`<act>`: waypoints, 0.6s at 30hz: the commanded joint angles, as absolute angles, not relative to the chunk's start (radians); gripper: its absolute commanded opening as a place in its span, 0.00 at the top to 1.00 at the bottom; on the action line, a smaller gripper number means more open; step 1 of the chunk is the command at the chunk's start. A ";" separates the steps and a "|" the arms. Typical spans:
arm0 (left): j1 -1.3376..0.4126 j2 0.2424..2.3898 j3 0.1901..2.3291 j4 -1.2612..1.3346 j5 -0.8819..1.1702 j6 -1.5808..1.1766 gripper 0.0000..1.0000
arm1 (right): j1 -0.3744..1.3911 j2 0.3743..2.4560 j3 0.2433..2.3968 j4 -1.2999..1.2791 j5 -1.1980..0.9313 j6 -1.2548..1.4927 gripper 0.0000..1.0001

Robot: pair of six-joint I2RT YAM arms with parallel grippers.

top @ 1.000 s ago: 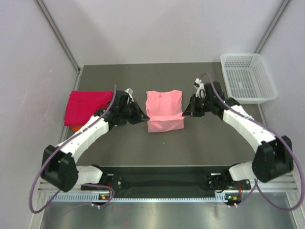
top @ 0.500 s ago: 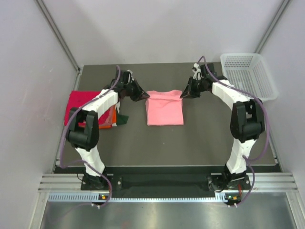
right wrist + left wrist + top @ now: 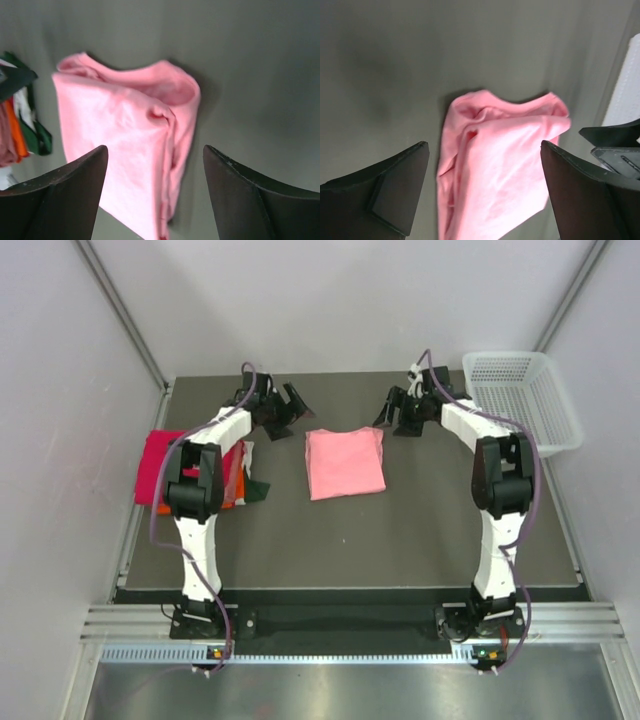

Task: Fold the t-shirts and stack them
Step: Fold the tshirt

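Note:
A light salmon-pink t-shirt (image 3: 345, 462) lies folded into a rectangle on the middle of the dark table. It also fills the left wrist view (image 3: 500, 170) and the right wrist view (image 3: 125, 125), its far edge bunched and rumpled. My left gripper (image 3: 287, 411) hovers open just beyond the shirt's far left corner, with nothing between its fingers (image 3: 484, 145). My right gripper (image 3: 399, 419) stands open off the far right corner, likewise empty (image 3: 155, 148). At the left edge sits a stack with a magenta-red t-shirt (image 3: 160, 458) over an orange one (image 3: 165, 508), partly hidden by my left arm.
A white mesh basket (image 3: 522, 405) stands at the back right corner. A dark green and white cloth edge (image 3: 255, 490) pokes out of the stack toward the pink shirt, also in the right wrist view (image 3: 35, 137). Walls close the table on three sides.
Both grippers carried the pink shirt's near edge over to its far edge, then let go, opened and pulled back toward the rear. The shirt now lies folded shorter.

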State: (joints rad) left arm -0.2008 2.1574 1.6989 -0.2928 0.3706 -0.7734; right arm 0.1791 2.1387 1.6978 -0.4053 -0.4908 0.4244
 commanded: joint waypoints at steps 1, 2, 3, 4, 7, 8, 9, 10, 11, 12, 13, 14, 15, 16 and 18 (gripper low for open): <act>-0.213 2.047 1.585 -0.255 0.331 -0.692 0.04 | 0.170 2.042 1.651 -0.368 -0.459 0.299 0.24; -0.219 2.040 1.565 -0.236 0.325 -0.686 0.04 | 0.172 2.045 1.651 -0.394 -0.463 0.282 0.24; -0.225 2.034 1.548 -0.227 0.321 -0.669 0.05 | 0.172 2.051 1.648 -0.397 -0.468 0.275 0.24; -0.239 2.031 1.523 -0.221 0.315 -0.660 0.07 | 0.172 2.057 1.644 -0.397 -0.471 0.273 0.25; -0.262 2.045 1.509 -0.215 0.284 -0.637 0.09 | 0.173 2.088 1.661 -0.403 -0.476 0.278 0.29; -0.267 2.052 1.512 -0.215 0.279 -0.637 0.11 | 0.175 2.098 1.667 -0.410 -0.480 0.275 0.29; -0.270 2.062 1.516 -0.215 0.278 -0.638 0.12 | 0.181 2.118 1.675 -0.414 -0.479 0.275 0.29; -0.270 2.080 1.526 -0.218 0.281 -0.638 0.14 | 0.183 2.131 1.693 -0.420 -0.476 0.272 0.30; -0.270 2.091 1.534 -0.218 0.282 -0.641 0.18 | 0.189 2.141 1.704 -0.431 -0.471 0.268 0.29; -0.270 2.100 1.540 -0.218 0.287 -0.644 0.19 | 0.192 2.164 1.713 -0.434 -0.471 0.268 0.30; -0.268 2.118 1.552 -0.218 0.291 -0.646 0.20 | 0.195 2.177 1.730 -0.436 -0.474 0.268 0.30; -0.270 2.128 1.558 -0.219 0.293 -0.646 0.21 | 0.196 2.189 1.741 -0.442 -0.482 0.268 0.30; -0.268 2.135 1.563 -0.219 0.295 -0.649 0.23 | 0.196 2.210 1.758 -0.446 -0.480 0.268 0.30; -0.270 2.146 1.571 -0.219 0.296 -0.649 0.24 | 0.196 2.220 1.766 -0.446 -0.479 0.270 0.30; -0.270 2.152 1.577 -0.219 0.291 -0.647 0.25 | 0.199 2.252 1.785 -0.456 -0.482 0.270 0.30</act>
State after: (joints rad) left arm -0.2752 2.1323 1.5398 -0.2607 0.2974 -0.6621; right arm 0.1917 2.2112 1.7271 -0.4431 -0.4767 0.2878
